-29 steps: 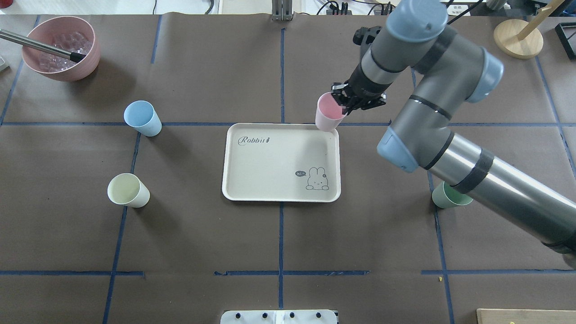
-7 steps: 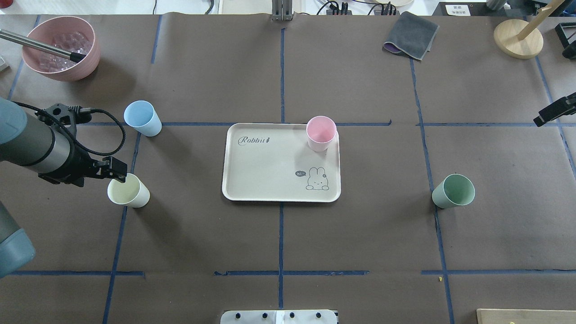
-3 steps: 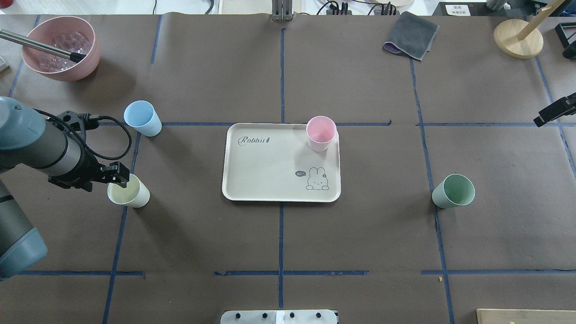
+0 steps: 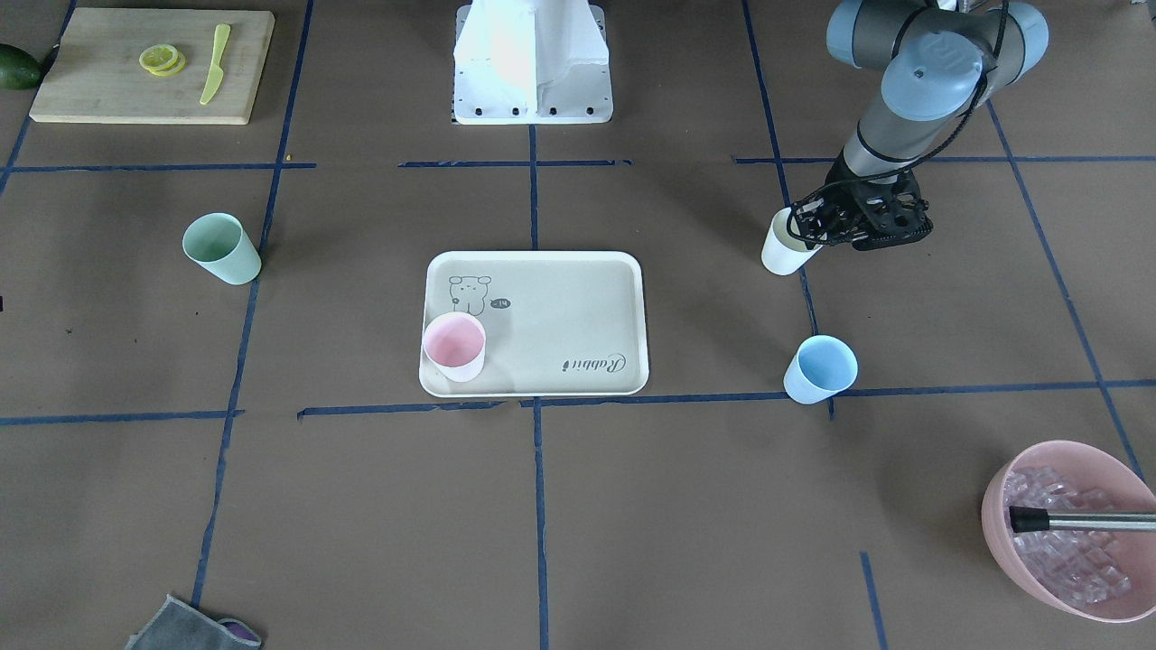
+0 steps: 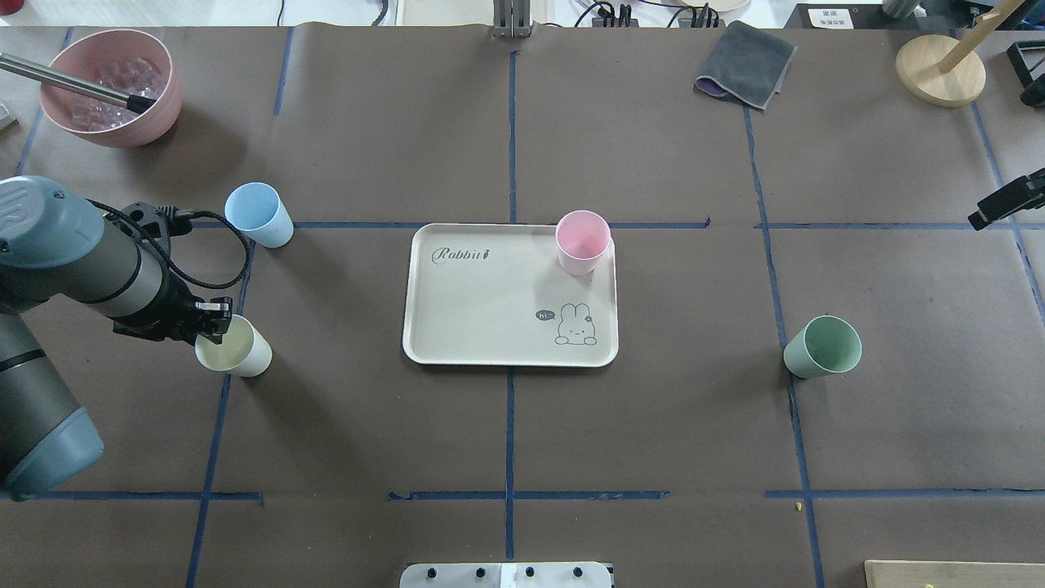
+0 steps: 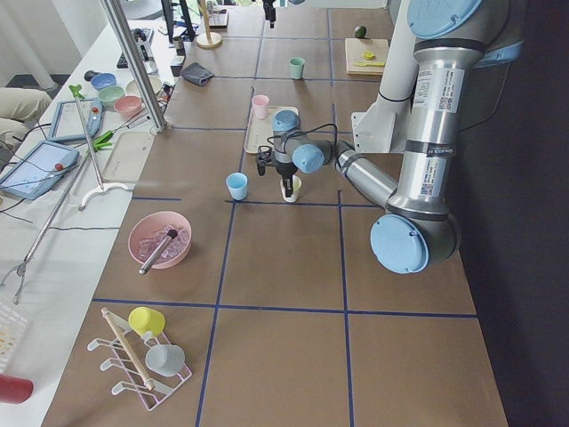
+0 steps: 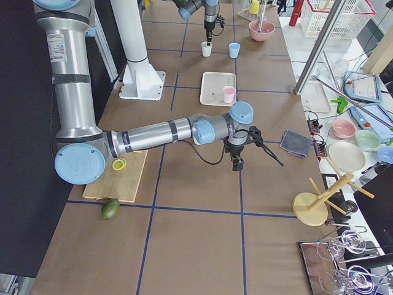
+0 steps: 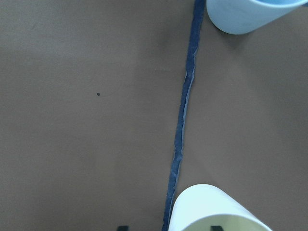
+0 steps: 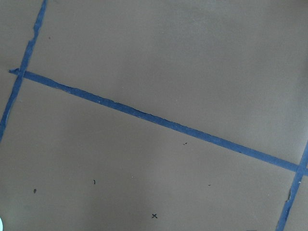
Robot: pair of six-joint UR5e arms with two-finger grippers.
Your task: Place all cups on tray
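Note:
The pink cup (image 5: 583,242) stands upright on the cream tray (image 5: 490,310), in its far right corner. The cream-yellow cup (image 5: 237,349) stands on the table left of the tray. My left gripper (image 5: 216,322) is open at this cup's rim. In the left wrist view one fingertip is inside the cream cup (image 8: 216,211) and the other outside its wall. The blue cup (image 5: 260,214) stands beyond it, and the green cup (image 5: 822,347) stands right of the tray. My right gripper (image 5: 1006,200) is at the overhead view's right edge; it is open.
A large pink bowl (image 5: 110,86) of ice with a metal handle in it sits at the far left corner. A grey cloth (image 5: 747,64) and a wooden stand (image 5: 939,69) are at the far right. A cutting board (image 4: 149,65) lies near the robot's right.
The right gripper has let go of the pink cup on the tray and drawn back to the right edge. The left gripper has closed in on the cream cup's rim.

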